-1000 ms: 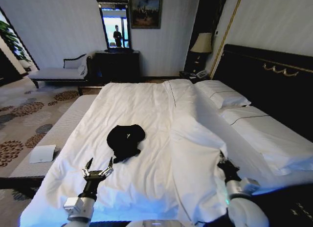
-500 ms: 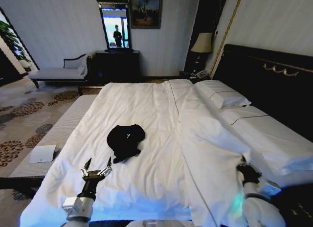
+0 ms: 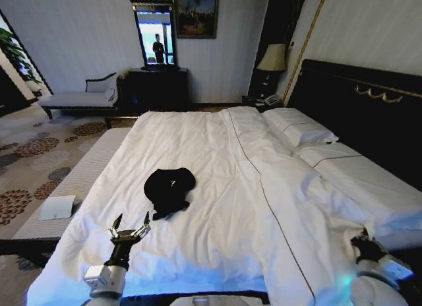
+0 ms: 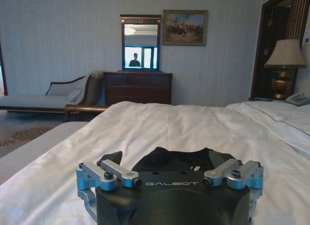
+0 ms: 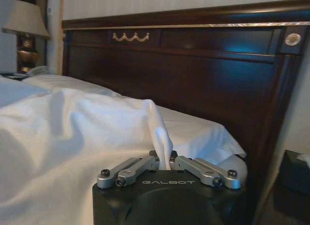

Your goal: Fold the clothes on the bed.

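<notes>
Only one of the two grippers is at work. The right gripper (image 5: pixel 163 163) sits low at the near edge of the bed (image 3: pixel 217 207), toward the head end, with its fingers pinched on a peak of the white duvet (image 5: pixel 72 133). The cloth rises in a fold straight out of the closed tips, so the likely reason for the hold is to draw the cover flat and give a smooth surface for folding. The left gripper (image 3: pixel 130 227) hovers over the near edge of the bed with its fingers spread wide and nothing between them. The shirt (image 3: pixel 169 187) lies just ahead of it as a crumpled black heap on the duvet, near but apart, and not yet folded; the arm seems placed for a reach.

The head view gives the layout: shirt ahead of the left tool, the right tool far off to the other side, by the pillows (image 3: pixel 330 154). It leaves the right gripper's tips dark and hard to read. The right wrist view settles that, showing the pinch on the cloth. The left wrist view shows the shirt (image 4: pixel 177 159) just beyond its open fingers, though the lettering cannot be made out.
</notes>
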`<state>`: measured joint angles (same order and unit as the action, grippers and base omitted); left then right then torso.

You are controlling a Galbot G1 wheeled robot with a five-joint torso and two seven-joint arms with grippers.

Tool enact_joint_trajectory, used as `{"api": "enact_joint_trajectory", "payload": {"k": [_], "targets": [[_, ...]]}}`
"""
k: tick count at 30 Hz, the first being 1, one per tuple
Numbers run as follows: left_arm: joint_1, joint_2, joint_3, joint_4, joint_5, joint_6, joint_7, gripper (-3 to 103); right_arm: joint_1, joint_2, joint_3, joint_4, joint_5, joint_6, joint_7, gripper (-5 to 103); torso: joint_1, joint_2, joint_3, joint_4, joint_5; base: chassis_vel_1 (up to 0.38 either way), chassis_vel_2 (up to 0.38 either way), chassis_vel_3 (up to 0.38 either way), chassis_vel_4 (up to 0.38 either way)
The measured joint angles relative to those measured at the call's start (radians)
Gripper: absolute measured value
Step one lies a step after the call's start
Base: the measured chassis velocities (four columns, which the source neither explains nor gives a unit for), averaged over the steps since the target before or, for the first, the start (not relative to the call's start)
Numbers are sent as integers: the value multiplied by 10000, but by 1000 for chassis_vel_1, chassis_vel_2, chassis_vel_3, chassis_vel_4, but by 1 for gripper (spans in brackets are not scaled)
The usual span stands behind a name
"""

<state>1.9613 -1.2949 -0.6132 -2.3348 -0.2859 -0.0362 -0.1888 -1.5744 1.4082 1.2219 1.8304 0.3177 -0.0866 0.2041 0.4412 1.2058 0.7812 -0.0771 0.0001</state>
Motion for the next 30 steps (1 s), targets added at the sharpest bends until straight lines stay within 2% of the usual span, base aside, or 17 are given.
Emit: {"api": "enact_joint_trajectory", "payload": {"k": [6,14,30], "targets": [[19,-3,53,-93,47,67,-43,100,639,-189,327,-1082,-707,358,121,1,1,-1,1,2,1,0,0,0,0],[-1,-43,109,-120,98,87,-73,100,979,-405,543,-2119,-1088,554,140,1,1,0,0,4,-1,0,0,0,0],[-29,-53,300,-15,155,93,-71,100,764,-343,775,-3430,-906,522,238,1,1,-1,-1,11,0,0,0,0,0]]}}
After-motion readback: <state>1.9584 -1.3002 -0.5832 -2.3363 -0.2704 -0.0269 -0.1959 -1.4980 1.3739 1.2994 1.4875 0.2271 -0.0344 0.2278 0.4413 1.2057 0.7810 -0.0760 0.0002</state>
